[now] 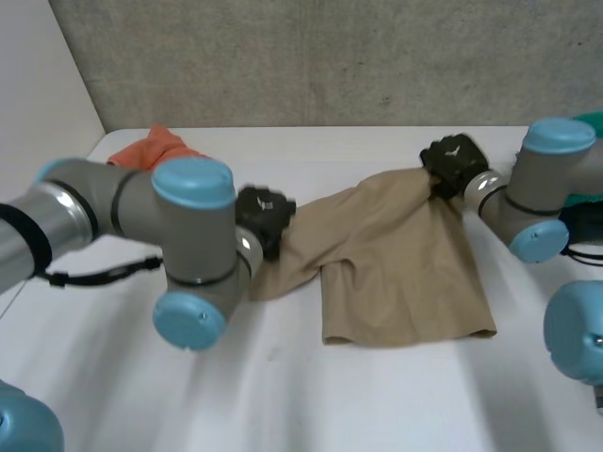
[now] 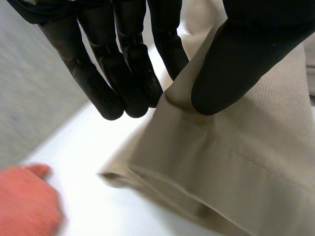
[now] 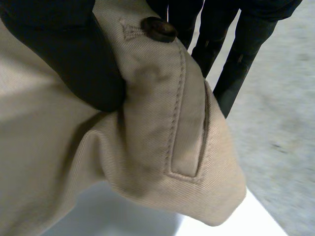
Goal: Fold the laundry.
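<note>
Head camera sat between and behind the arms, looking down across the bench [image 1: 377, 405] to the grey wall [image 1: 330, 56] past its far edge. Left wrist camera looked along the left robot hand [image 1: 264, 213], very near a hem of the tan garment [image 1: 396, 264]. Right wrist camera sat as near, along the right robot hand [image 1: 452, 162], at a buttoned edge. All views shared the garment. Head and left wrist views shared the orange cloth [image 1: 155, 146] by the far left corner.

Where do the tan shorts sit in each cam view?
Head view: tan shorts mid-table, between left robot hand and right robot hand.
Left wrist view: leg hem pinched by left robot hand.
Right wrist view: waistband with button, pinched by right robot hand.
Shared: white table.
</note>
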You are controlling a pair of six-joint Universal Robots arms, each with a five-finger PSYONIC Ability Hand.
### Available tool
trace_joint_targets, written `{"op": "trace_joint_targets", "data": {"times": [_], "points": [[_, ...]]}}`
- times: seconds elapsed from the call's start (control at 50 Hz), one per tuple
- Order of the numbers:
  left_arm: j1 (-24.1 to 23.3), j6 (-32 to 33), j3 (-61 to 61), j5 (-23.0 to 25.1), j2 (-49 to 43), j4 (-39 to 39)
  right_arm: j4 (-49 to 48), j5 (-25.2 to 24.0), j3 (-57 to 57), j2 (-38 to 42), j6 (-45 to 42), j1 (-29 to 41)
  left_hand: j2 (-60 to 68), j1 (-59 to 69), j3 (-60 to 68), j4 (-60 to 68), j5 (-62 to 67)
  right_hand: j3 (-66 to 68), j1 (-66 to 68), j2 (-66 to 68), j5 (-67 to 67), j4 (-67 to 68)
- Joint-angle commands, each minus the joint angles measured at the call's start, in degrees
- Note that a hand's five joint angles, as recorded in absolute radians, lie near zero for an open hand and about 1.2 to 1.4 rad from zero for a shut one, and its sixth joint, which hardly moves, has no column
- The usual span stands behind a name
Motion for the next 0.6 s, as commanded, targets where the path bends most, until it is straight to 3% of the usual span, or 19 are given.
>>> {"op": "trace_joint_targets", "data": {"times": [0.02,0.14,0.3,0.4,0.44,0.46,0.52,0.6], "points": [[3.7,5.18,17.98,1.87,-3.14,3.3,2.75,8.42,13.66,-14.41,1.09,0.4,11.68,12.67,12.15,11.73,13.62,12.99,19.67,13.15,15.84,12.08],[5.98,6.06,35.54,3.1,-11.03,3.22,11.53,13.53,31.39,-27.14,10.1,3.56,11.68,12.67,12.15,11.73,13.62,12.99,19.67,13.15,15.84,12.08],[8.7,8.17,49.54,4.33,-22.29,2.07,11.47,10.2,46.45,-34.9,30.06,7.61,11.68,12.67,12.15,11.73,13.62,12.99,19.67,13.15,15.84,12.08],[9.41,7.3,48.68,6.44,-23.8,1.19,8.92,9.66,48.31,-34.2,33.43,10.07,9.53,10.52,10.0,9.58,11.47,9.8,16.48,9.96,12.65,8.89],[9.41,6.51,46.75,7.23,-23.27,1.02,7.51,10.1,48.05,-33.24,32.91,10.25,-16.76,-15.78,-16.3,-16.72,-14.83,-18.84,-12.16,-18.68,-15.99,-19.75],[9.41,5.46,44.57,7.85,-22.23,0.93,6.2,10.63,47.7,-32.97,31.95,10.51,-40.54,-39.56,-40.07,-40.5,-38.61,-40.64,-33.96,-40.48,-37.79,-41.55],[9.32,3.79,39.04,7.68,-18.46,0.84,3.91,12.29,47.08,-33.58,27.92,10.34,-54.87,-53.88,-54.4,-54.82,-52.93,-53.91,-47.23,-53.75,-51.06,-54.82],[9.5,2.38,29.47,6.45,-10.04,0.84,2.68,12.65,47.25,-36.47,19.58,9.9,-58.32,-57.33,-57.85,-58.27,-56.38,-57.01,-50.33,-56.85,-54.16,-57.92]]}}
